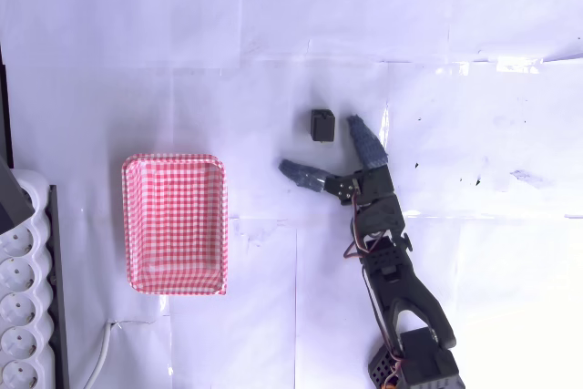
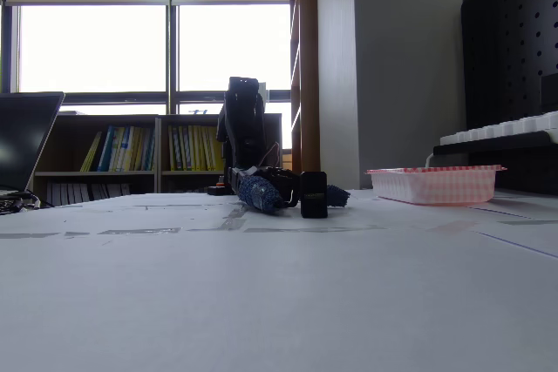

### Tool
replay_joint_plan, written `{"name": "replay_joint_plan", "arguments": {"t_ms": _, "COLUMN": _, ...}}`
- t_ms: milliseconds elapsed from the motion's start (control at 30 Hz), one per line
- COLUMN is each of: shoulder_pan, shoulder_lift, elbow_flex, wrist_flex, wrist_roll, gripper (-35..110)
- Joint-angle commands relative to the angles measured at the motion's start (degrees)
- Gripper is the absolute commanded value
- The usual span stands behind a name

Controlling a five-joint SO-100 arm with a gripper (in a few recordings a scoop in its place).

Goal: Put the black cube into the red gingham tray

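Matte black cube (image 1: 322,124) sits between the gripper's (image 1: 322,148) spread-apart fingers, untouched.
Likely light, rigid; flat side faces suit gripping; tray (image 1: 174,222) lies toward eight o'clock overhead.

The tabletop (image 1: 474,34) is covered with white sheets. A white power strip (image 1: 20,316) is seen at its left edge in the overhead view. In the fixed view, a bookshelf (image 2: 148,150) with books is set below bright windows (image 2: 96,45), and a laptop screen (image 2: 24,137) stands at the left.
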Motion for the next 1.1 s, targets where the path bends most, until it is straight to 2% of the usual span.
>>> {"name": "replay_joint_plan", "arguments": {"t_ms": 0, "shoulder_pan": -0.53, "shoulder_lift": 0.00, "elbow_flex": 1.76, "wrist_flex": 1.49, "wrist_roll": -0.70, "gripper": 56}}
{"name": "replay_joint_plan", "arguments": {"t_ms": 600, "shoulder_pan": -1.49, "shoulder_lift": 3.34, "elbow_flex": 13.71, "wrist_flex": 10.37, "wrist_roll": -4.39, "gripper": 56}}
{"name": "replay_joint_plan", "arguments": {"t_ms": 1067, "shoulder_pan": -3.08, "shoulder_lift": 5.01, "elbow_flex": 16.08, "wrist_flex": 10.28, "wrist_roll": -4.92, "gripper": 52}}
